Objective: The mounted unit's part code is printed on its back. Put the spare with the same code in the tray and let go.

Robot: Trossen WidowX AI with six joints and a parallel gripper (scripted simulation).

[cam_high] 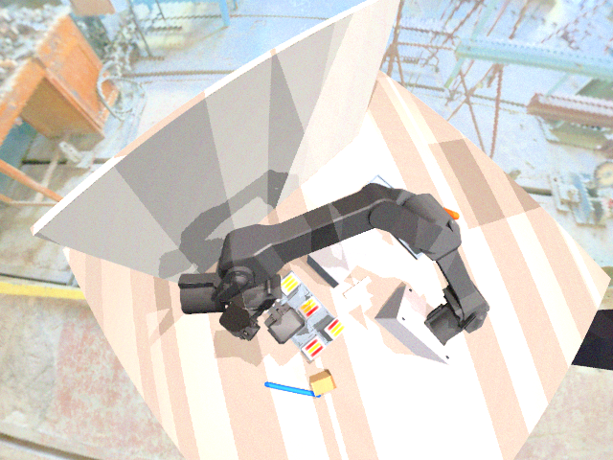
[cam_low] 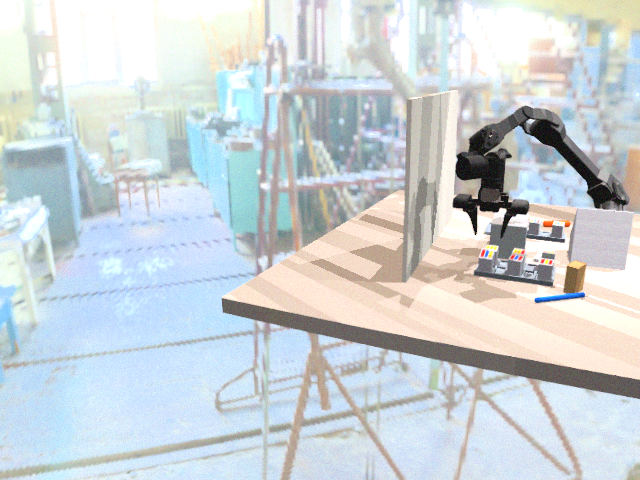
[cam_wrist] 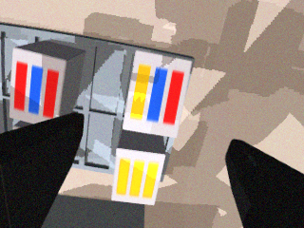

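My gripper is open and empty, pointing down just above a grey rack of striped spares. In the wrist view a yellow-blue-red spare lies between my fingers, a red-blue-red spare is on the left, and an all-yellow spare is below. The grey mounted unit stands just behind the rack; its code does not show. Only a corner of the flat tray shows from under my arm.
A tall grey panel stands close on the far side of the rack. A white box, a tan block, a blue pen and an orange tool lie around.
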